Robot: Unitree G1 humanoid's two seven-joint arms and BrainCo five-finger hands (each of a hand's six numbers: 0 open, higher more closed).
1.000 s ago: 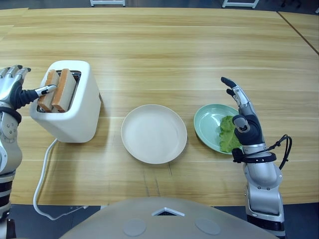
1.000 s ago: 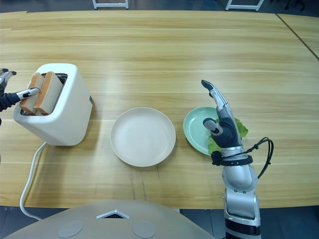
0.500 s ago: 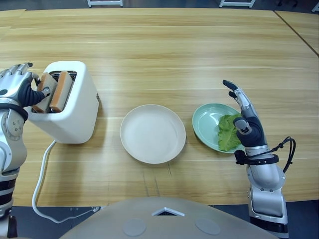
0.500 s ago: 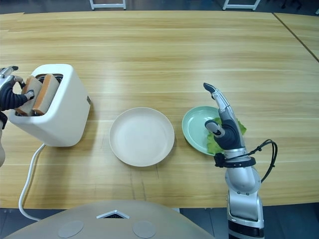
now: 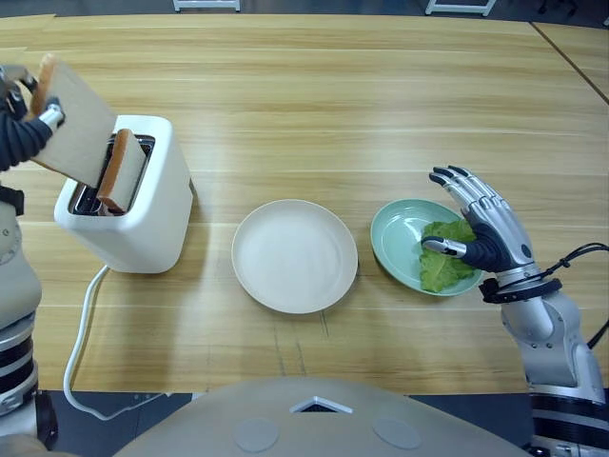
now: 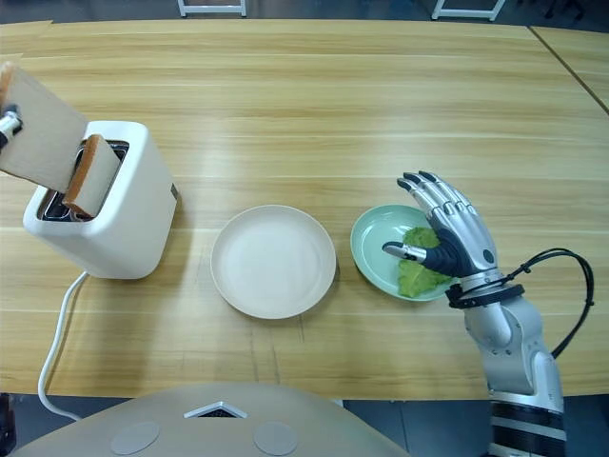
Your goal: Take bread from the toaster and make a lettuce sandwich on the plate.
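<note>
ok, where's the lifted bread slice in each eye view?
Left eye view: lifted slice in the upper left corner, tilted, over the left side of the toaster.
Right eye view: lifted slice against the left edge, upper part, same tilt.
Shared landmark: the white toaster, with a second slice in its slot.

Light wooden bench (image 5: 314,86), a second bench (image 5: 582,43) just beside it at far right; white frame legs (image 5: 206,5) behind.

On the table (image 5: 333,95) the toaster (image 5: 143,224) stands left, the plate (image 5: 295,255) middle, the bowl (image 5: 393,238) holding lettuce (image 5: 443,273) right
</note>
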